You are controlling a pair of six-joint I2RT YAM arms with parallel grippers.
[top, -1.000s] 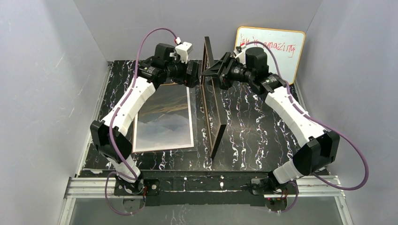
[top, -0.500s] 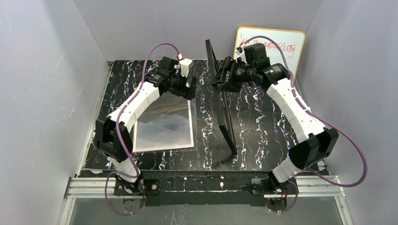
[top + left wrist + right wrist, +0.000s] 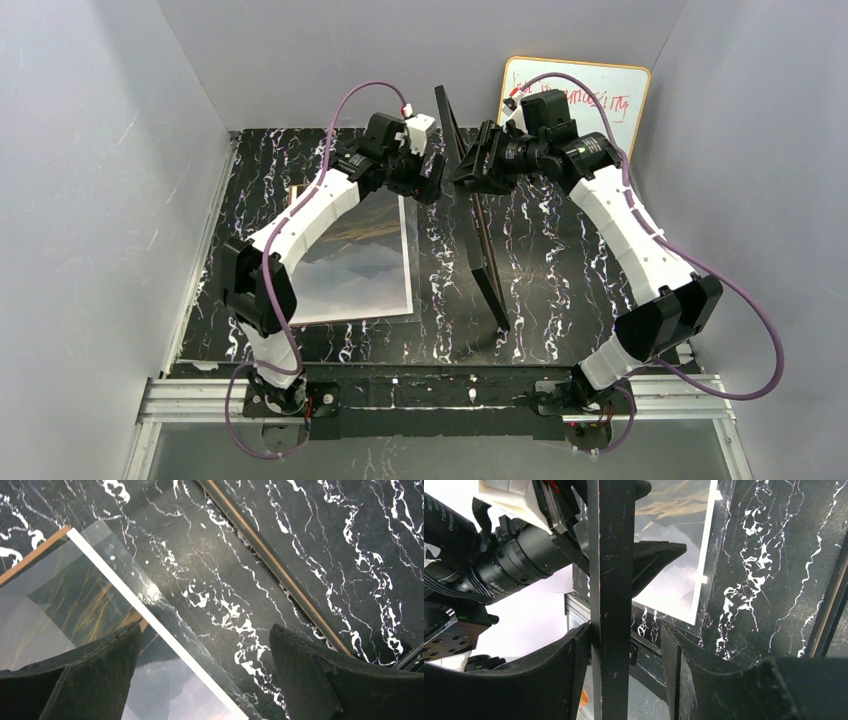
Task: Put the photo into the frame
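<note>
The photo (image 3: 350, 262), a glossy mountain print with a white border, lies flat left of centre on the black marble table (image 3: 560, 260). The frame (image 3: 486, 250) stands on its long edge mid-table, leaning, its black rail (image 3: 610, 580) between the fingers of my right gripper (image 3: 462, 165). The rail touches one finger and a gap shows at the other, so the jaws are open around it. My left gripper (image 3: 432, 182) hovers open over the photo's (image 3: 60, 600) far right edge, just left of the frame's top, holding nothing. The frame's lower rail (image 3: 272, 562) crosses the left wrist view.
A whiteboard (image 3: 600, 95) with red writing leans on the back wall at the right. A brown panel's edge (image 3: 31, 564) shows under the photo. Grey walls enclose the table on three sides. The left arm's wrist (image 3: 499, 565) sits close behind the frame rail.
The frame has swung to the right, and its near end now sits further right. My left gripper has moved right, up to the frame's top. The right gripper has shifted slightly right.
</note>
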